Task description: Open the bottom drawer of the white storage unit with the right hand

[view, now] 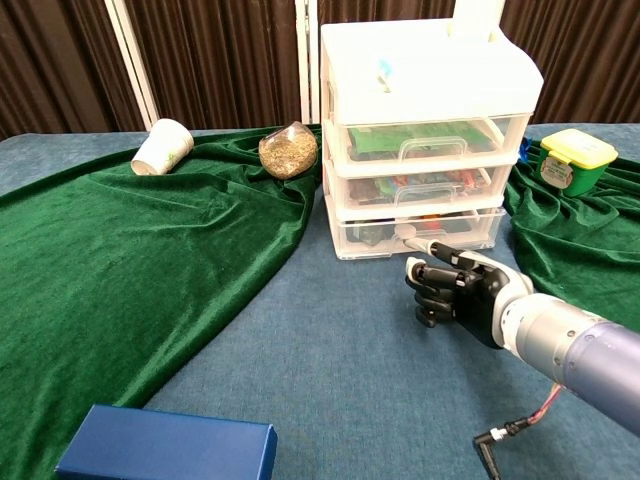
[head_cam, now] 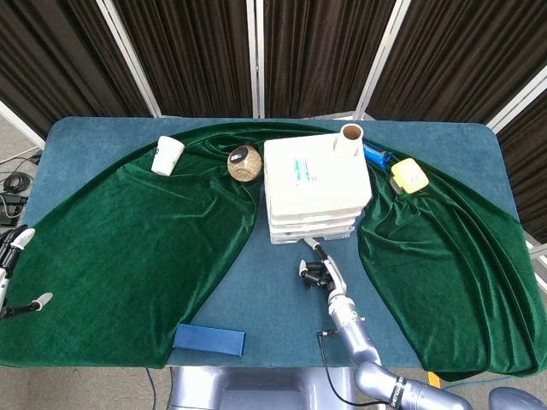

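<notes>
White storage unit: three clear-fronted drawers, centre table, 12 o'clock of the right hand. Bottom drawer: front slightly pulled out, holding red and dark items, not identifiable. Upper drawers: green and mixed coloured contents. Right hand: fingers curled together, one fingertip extended, touching the bottom drawer's handle. Left hand: 9 o'clock table edge, fingers apart, holding nothing.
</notes>
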`<state>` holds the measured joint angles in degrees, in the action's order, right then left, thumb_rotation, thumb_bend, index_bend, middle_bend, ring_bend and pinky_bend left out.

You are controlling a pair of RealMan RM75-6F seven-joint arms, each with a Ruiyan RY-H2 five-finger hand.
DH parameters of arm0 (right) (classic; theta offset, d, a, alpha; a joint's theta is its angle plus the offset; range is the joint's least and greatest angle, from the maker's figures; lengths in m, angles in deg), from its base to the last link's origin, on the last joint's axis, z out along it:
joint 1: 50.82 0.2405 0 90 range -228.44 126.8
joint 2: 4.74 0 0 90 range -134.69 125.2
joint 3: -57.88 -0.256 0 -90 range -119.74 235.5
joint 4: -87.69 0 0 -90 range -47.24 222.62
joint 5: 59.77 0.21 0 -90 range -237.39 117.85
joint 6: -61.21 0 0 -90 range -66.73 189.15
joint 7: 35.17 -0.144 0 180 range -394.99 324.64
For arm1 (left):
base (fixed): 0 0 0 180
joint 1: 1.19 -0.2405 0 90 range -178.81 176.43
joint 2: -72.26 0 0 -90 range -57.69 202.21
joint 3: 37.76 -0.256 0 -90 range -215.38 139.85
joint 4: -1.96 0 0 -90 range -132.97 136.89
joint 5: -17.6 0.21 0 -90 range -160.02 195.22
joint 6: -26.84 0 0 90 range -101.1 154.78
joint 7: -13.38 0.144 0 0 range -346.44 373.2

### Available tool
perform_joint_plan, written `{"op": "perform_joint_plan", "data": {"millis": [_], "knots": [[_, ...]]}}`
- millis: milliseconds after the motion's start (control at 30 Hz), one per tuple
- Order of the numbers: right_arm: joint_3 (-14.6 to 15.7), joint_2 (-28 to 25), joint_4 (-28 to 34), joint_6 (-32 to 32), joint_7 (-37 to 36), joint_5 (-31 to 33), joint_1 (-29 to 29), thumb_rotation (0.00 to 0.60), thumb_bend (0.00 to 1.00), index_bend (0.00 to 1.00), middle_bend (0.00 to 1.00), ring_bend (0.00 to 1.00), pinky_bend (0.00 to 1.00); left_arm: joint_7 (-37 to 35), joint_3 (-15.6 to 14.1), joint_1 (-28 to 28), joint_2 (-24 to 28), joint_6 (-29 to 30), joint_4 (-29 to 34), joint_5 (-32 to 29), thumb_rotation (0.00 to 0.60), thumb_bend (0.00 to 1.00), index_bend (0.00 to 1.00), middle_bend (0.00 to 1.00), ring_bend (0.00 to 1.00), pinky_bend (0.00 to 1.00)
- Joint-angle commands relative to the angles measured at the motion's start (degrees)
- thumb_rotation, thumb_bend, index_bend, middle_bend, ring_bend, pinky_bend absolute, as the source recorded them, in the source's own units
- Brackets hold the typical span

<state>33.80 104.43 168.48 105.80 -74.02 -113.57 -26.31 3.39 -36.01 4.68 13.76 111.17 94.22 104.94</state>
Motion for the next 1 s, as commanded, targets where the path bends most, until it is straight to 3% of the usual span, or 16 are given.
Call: {"op": "perform_joint_plan", "data": {"millis": [33,433,1000], "knots": [[-0.1,-0.1,-0.3,0.0,0.2,0.6,0.0,0.6,0.54,0.0,0.89,0.93,0.8,0.0,0.0,0.0,0.0,0.1,0.1,0.1,0.6,0.05,0.0,0.0,0.0,0.0],[-0.6,-1.3,0.3,0.1,0.8,2.0,-0.6,0.6,0.54,0.0,0.89,0.93,0.8,0.3,-0.1,-0.2,0.1,0.4,0.3,0.4,0.6,0.04,0.0,0.0,0.0,0.0],[0.5,-5.2,5.8,5.7,0.7,-1.8,-4.7,0.6,0.54,0.0,0.89,0.93,0.8,1.6,-0.4,-0.5,0.0,1.4,0.9,1.4,0.6,0.04,0.0,0.0,0.0,0.0]]}}
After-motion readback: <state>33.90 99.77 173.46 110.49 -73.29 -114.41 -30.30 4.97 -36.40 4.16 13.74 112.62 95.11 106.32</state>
